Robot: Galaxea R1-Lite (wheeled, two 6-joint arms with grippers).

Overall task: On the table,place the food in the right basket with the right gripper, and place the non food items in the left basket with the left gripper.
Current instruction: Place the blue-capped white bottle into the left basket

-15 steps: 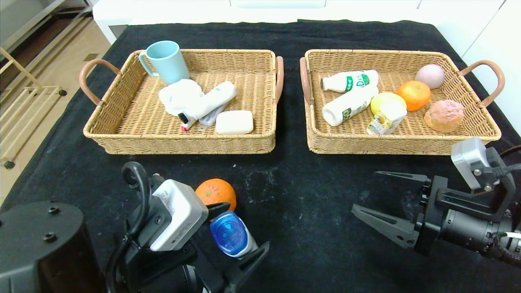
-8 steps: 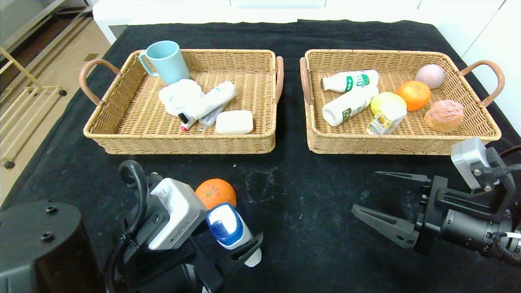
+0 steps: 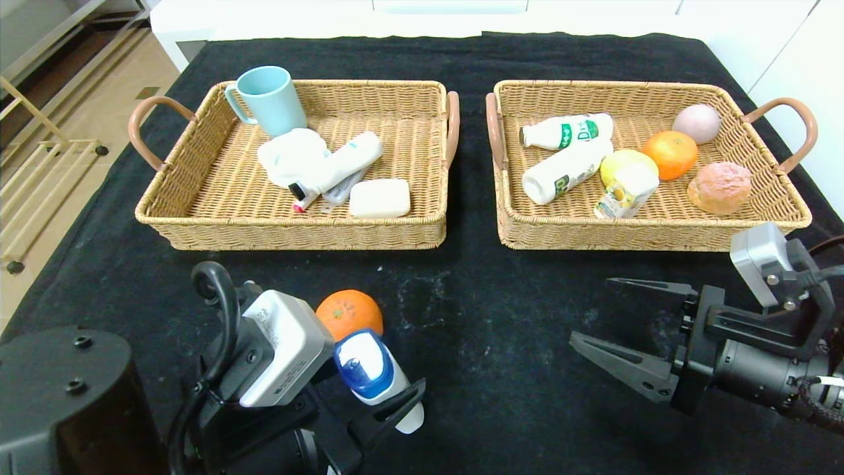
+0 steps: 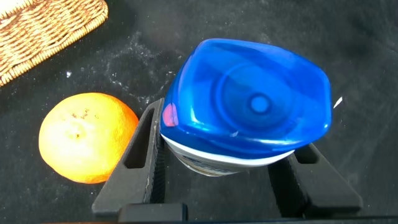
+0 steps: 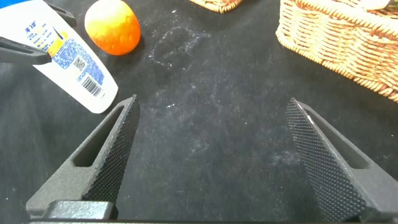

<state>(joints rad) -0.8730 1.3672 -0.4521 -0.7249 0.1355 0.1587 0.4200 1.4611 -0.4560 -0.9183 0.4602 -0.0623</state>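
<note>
My left gripper (image 3: 381, 379) is shut on the white tube bottle with the blue cap (image 3: 368, 369), cap tilted up, low over the table (image 3: 501, 382). In the left wrist view the fingers (image 4: 144, 155) press the bottle (image 4: 249, 99) from both sides. An orange (image 3: 349, 313) lies on the cloth just beyond, touching nothing. My right gripper (image 3: 591, 310) hovers open and empty at the front right, over bare cloth (image 5: 212, 106). The left basket (image 3: 290, 232) holds a wavy white bottle (image 3: 339, 166). The right basket (image 3: 646, 235) holds two milk bottles (image 3: 567, 132), a lemon (image 3: 620, 161), a juice carton (image 3: 626, 191) and an orange (image 3: 669, 154).
A light blue mug (image 3: 267, 99), a white cloth (image 3: 290, 155) and a white soap bar (image 3: 379, 198) also sit in the left basket. A pinkish ball (image 3: 697, 123) and a brown bun (image 3: 720, 188) are in the right basket. A dark gap separates the baskets.
The left gripper's fingers have closed on the blue-capped bottle, and the bottle has tipped more upright and shifted slightly left. The right arm has not moved.
</note>
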